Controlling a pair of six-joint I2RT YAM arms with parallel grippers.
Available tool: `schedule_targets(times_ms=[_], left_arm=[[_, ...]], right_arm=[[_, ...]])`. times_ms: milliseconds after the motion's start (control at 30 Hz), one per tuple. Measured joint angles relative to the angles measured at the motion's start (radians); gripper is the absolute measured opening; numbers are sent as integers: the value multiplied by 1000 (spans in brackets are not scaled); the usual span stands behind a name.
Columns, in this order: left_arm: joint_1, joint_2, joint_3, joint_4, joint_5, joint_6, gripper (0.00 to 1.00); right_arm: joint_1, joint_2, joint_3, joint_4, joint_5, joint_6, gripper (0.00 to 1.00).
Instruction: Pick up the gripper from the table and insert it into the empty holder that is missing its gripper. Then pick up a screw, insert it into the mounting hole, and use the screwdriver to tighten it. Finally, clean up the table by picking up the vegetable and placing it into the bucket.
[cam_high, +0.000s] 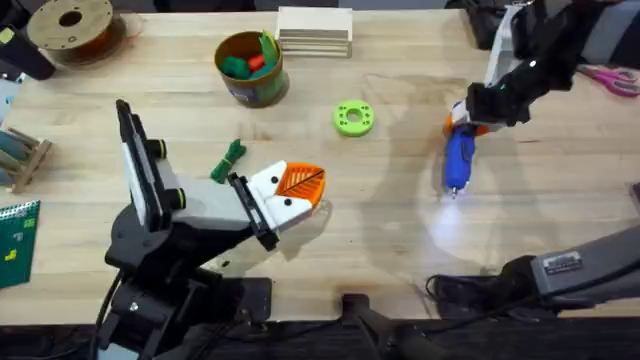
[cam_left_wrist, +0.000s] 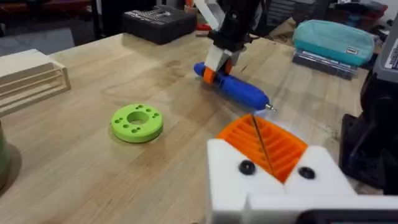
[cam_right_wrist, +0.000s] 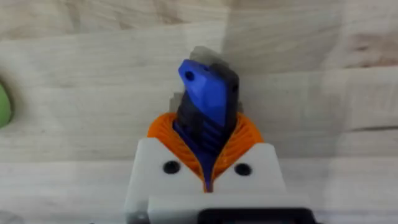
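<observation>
Screwdriver (cam_high: 459, 160) lies on the worktop (cam_high: 400, 220), right pincer (cam_high: 468, 115) clamped on its back end; left pincer (cam_high: 296, 192) sits closed and empty nearby. I'd lift slow, keep the tip level, no twisting in the pads

Blue screwdriver (cam_high: 458, 160) lies flat (tip lit); vegetable (cam_high: 229, 160) beside bucket (cam_high: 250, 70).

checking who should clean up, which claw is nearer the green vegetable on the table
Left. The left claw sits just beside the vegetable, which lies by its white mount. The right claw is far across the table, shut on the screwdriver.
</observation>
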Motion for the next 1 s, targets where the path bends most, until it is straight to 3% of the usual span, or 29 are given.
schedule_targets(times_ms=[133, 400, 500, 533, 567, 800, 1000], left_arm=[[0, 0, 0, 0, 0, 0, 4], [0, 0, 0, 0, 0, 0, 4], [0, 0, 0, 0, 0, 0, 4], [0, 0, 0, 0, 0, 0, 4], [0, 0, 0, 0, 0, 0, 4], [0, 0, 0, 0, 0, 0, 4], [0, 0, 0, 0, 0, 0, 4]], right_arm=[[-2, -69, 80, -60, -1, 34, 33], [-5, -398, 122, 4, 20, 61, 33], [-4, -538, 70, 52, 22, 64, 33], [8, -685, -37, 123, 11, 74, 33], [18, -728, -77, 158, -3, 79, 33], [209, -990, -361, 602, -184, 162, 33], [459, -970, -434, 842, -239, 224, 33]])
